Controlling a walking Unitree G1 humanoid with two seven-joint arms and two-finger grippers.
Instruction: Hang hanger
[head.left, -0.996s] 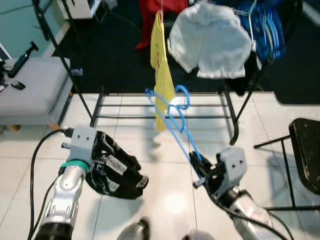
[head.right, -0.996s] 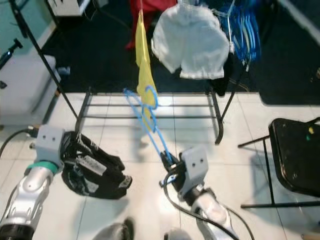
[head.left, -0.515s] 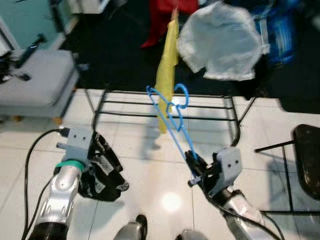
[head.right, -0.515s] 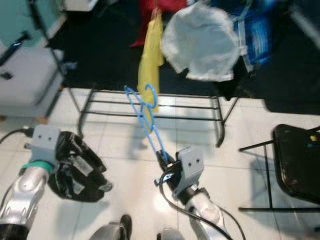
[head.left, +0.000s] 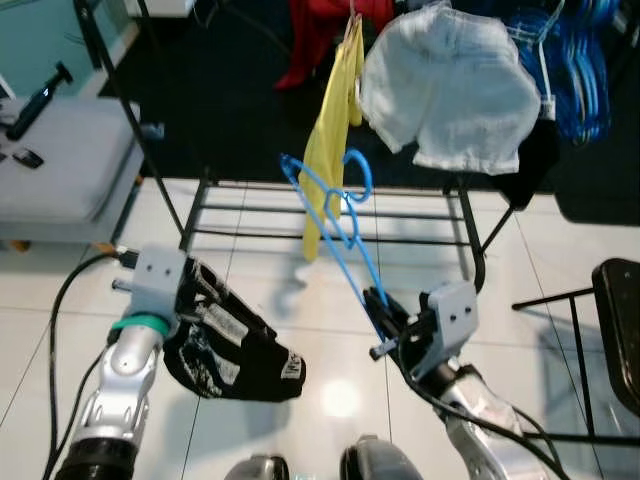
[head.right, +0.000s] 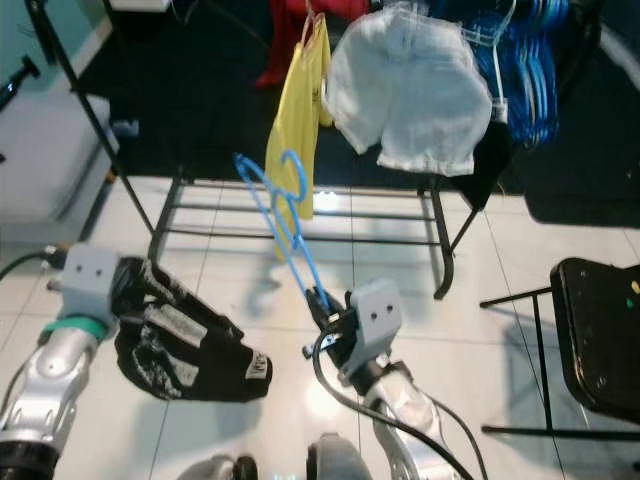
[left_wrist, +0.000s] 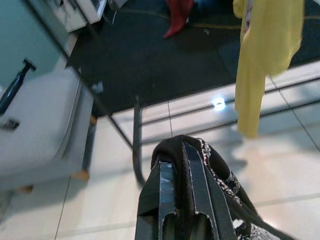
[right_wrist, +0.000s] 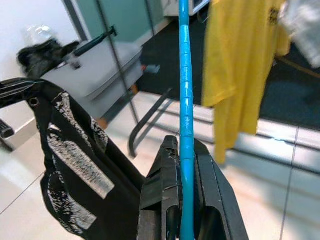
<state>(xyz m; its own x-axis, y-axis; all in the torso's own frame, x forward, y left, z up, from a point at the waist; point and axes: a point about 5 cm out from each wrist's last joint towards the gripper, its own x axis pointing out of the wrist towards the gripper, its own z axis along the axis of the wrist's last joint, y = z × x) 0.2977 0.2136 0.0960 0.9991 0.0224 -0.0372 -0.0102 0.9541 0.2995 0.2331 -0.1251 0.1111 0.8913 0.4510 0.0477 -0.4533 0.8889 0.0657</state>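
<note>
Above a white tiled floor (head.left: 560, 250), in front of a black clothes rack (head.left: 330, 212), the right gripper (head.left: 385, 325) is closed tight on the lower end of a blue hanger (head.left: 335, 225). The hanger's long axis slants up and away from the robot, toward its left, with the hook (head.left: 358, 170) at the far top end, near a hanging yellow shirt (head.left: 330, 150) and level with its lower half in the picture. White shorts (head.left: 450, 85) and a bunch of blue hangers (head.left: 575, 60) hang on the rack further right. Compared with half a second ago, the whole scene has shifted in the head views, and the hanger is still clamped at much the same slant. The left gripper (head.left: 205, 310) is closed on a black patterned garment (head.left: 235, 345), which droops below it. A black chair (head.left: 615, 330) stands at the right.
</note>
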